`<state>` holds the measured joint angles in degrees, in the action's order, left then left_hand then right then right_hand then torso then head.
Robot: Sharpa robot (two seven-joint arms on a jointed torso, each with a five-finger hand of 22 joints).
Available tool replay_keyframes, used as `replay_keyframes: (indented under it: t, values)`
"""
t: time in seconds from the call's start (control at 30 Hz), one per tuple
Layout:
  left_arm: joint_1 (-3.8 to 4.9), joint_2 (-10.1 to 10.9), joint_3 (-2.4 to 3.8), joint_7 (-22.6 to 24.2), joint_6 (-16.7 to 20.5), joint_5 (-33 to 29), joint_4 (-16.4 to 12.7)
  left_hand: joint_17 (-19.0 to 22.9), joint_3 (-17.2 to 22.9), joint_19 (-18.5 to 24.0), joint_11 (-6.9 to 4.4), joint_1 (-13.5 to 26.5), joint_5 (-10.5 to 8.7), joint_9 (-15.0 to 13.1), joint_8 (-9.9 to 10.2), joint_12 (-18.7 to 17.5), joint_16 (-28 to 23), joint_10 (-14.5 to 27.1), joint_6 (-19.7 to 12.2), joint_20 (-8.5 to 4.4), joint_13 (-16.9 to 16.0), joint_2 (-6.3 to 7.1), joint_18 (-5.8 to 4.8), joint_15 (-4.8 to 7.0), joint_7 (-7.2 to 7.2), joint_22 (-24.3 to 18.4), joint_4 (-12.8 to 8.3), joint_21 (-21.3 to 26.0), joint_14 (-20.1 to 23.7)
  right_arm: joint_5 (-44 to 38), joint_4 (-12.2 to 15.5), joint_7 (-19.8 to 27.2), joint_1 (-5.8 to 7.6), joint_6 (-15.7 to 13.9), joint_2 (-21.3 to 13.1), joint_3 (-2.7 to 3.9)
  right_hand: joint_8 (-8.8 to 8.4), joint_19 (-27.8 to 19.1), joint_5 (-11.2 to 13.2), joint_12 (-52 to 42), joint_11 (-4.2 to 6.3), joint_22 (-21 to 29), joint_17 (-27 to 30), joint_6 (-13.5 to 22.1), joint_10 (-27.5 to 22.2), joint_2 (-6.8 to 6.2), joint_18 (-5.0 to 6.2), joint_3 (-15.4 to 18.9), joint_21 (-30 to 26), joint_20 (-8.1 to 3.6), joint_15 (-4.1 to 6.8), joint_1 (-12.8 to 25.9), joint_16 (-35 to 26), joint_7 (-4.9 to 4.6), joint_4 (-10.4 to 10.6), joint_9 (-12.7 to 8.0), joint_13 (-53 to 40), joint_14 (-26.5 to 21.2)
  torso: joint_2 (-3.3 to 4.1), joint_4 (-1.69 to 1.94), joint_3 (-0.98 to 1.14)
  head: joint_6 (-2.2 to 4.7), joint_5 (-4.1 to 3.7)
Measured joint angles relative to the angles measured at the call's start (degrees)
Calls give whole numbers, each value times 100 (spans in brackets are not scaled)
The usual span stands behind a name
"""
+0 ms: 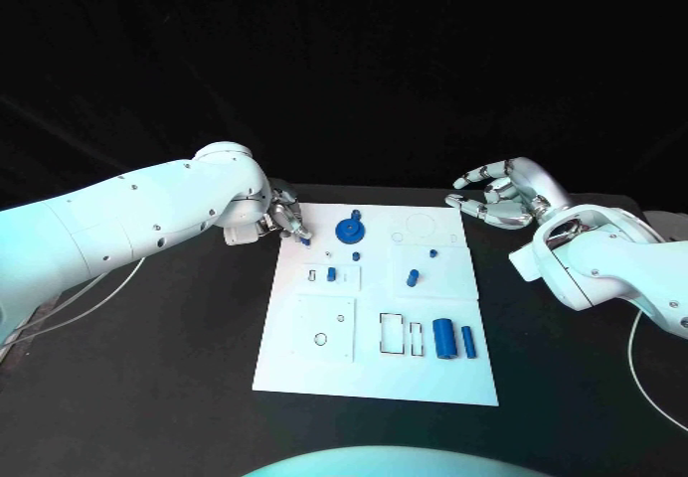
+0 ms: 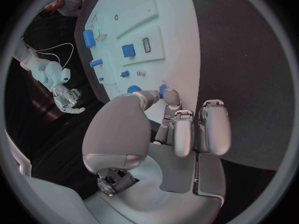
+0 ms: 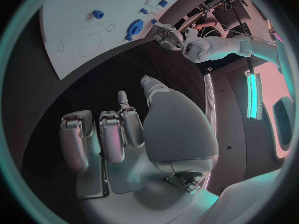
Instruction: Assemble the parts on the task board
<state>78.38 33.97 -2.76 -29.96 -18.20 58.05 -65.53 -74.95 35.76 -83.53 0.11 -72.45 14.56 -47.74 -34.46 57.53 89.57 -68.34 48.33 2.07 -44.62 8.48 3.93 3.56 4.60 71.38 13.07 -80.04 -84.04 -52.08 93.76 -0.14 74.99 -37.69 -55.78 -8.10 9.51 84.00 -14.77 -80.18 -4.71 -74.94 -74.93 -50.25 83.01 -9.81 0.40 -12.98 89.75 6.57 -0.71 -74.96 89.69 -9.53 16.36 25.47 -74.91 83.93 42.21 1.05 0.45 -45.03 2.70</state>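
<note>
The white task board (image 1: 376,373) lies in the middle of the black table. On it are a blue gear (image 1: 350,231), small blue pegs (image 1: 412,277) and two blue cylinders (image 1: 446,339) near the front right. My left hand (image 1: 276,221) hovers at the board's far left corner and pinches a small blue part (image 2: 162,89) between thumb and fingertip, just beside the gear. My right hand (image 1: 502,194) hangs over the table past the board's far right corner, fingers loosely curved and holding nothing. The right wrist view shows the board (image 3: 74,20) and gear (image 3: 137,23).
Empty slots and outlines mark the board's front left (image 1: 327,328) and a circle outline its far right (image 1: 421,229). White cables (image 1: 72,303) trail across the table at the left. Black table (image 1: 574,368) surrounds the board.
</note>
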Motion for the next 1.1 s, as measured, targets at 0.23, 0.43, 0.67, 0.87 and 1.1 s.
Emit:
replay_keyframes:
  t: [0.23,0.43,0.67,0.87,1.1]
  values:
    - [-1,173,0,23,169,-231,-238,0,402,0,-82,499,400,-41,-130,257,0,-206,130,0,-257,131,0,43,-86,16,-169,0,-1,1,-3,0,0,2,3,0,0,0,0,0,0,0,0,0,0,0,0,0,0,0,0,0,0,0,0,0,0,0,-3,3,-1,-1,24]
    - [-28,455,0,50,407,-587,-702,1,402,-32,-123,780,771,-49,-226,475,0,-326,200,-32,-496,150,1,82,-118,53,-170,-40,1,2,-2,2,0,3,-5,0,0,0,0,0,0,1,1,0,0,0,0,0,0,0,0,0,0,0,0,0,1,0,-4,2,-1,5,31]
    - [-157,786,-1,80,691,-793,-1293,1,672,-32,-152,954,919,-61,-259,550,0,-397,229,-32,-601,219,0,84,-145,83,-440,-40,-1,3,1,2,0,3,-19,0,0,0,-32,0,0,1,1,0,0,0,0,0,0,0,0,0,0,0,0,1,0,0,-5,3,-1,-1,32]
    - [-273,1027,-5,106,871,-741,-1739,2,672,-31,-133,958,926,-60,-259,588,0,-416,228,-32,-637,222,1,84,-144,104,-440,-63,-1,3,-1,2,0,4,-19,-2,0,0,-32,0,0,2,1,0,0,0,0,0,0,0,0,0,0,0,0,1,1,0,-5,6,-3,-12,29]
    - [-358,1199,-14,130,987,-512,-2000,2,672,-31,-150,958,950,-59,-263,624,0,-443,258,-32,-695,222,1,84,-155,113,-440,-63,-1,4,-3,2,-8,5,-23,-5,0,0,-32,0,0,2,2,0,0,0,0,0,0,0,0,0,0,0,0,1,-2,0,-8,12,-7,-20,41]
